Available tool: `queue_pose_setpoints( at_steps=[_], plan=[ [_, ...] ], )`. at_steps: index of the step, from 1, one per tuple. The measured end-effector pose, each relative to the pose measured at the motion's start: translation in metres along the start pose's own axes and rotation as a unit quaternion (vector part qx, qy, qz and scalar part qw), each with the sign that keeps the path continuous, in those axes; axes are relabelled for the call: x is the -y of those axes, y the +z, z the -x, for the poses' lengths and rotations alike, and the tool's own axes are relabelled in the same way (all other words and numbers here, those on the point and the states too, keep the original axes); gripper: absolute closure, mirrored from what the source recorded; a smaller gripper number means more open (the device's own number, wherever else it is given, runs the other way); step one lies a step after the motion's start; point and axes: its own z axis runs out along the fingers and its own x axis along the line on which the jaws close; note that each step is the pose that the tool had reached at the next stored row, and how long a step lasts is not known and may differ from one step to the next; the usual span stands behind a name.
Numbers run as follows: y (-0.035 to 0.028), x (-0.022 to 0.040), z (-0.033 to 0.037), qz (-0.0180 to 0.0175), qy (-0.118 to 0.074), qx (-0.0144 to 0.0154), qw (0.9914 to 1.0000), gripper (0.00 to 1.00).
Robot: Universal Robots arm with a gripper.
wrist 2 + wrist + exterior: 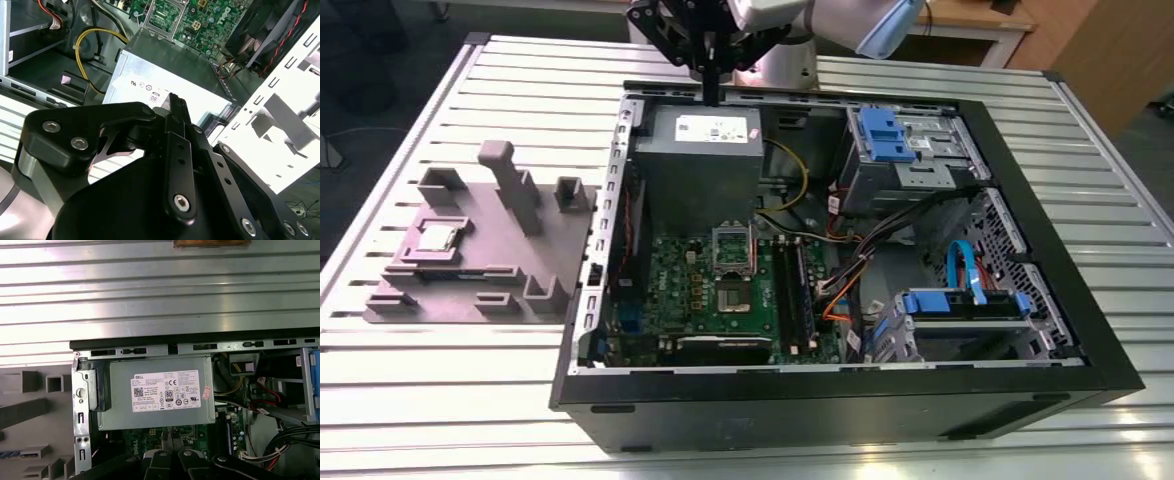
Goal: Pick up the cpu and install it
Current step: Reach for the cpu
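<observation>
Silvery-grey and square, the cpu (pixel 443 237) lies flat in a recess of the grey-mauve plastic block (pixel 507 262). The block stands on the slatted metal table (pixel 1067 130), outside the open computer case (pixel 854 390) and on the exterior view's left of it. The gripper (pixel 710 97) is well apart from the chip. It hangs at the far end of the case, over the far edge of the grey power supply (pixel 698 130), with the case wall and part of the block between the two. Its two black fingers point straight down and are pressed together into what looks like one thin bar, with nothing held between them. In the second wrist view the gripper (pixel 176 101) shows its closed tips over the labelled face of the power supply (pixel 165 75). In the exterior view the green motherboard (pixel 720 290) lies on the floor of the case, on the near side of the power supply. The silver socket frame (pixel 731 243) sits on it, nearer to the gripper than the chip is.
</observation>
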Motion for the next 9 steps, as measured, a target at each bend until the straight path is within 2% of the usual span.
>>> queue_pose_setpoints(
  at_steps=[9],
  plan=[
    [-0.0001,0.0003,-0.0034,0.0,0.0,0.0,1.0,0.9]
  ],
)
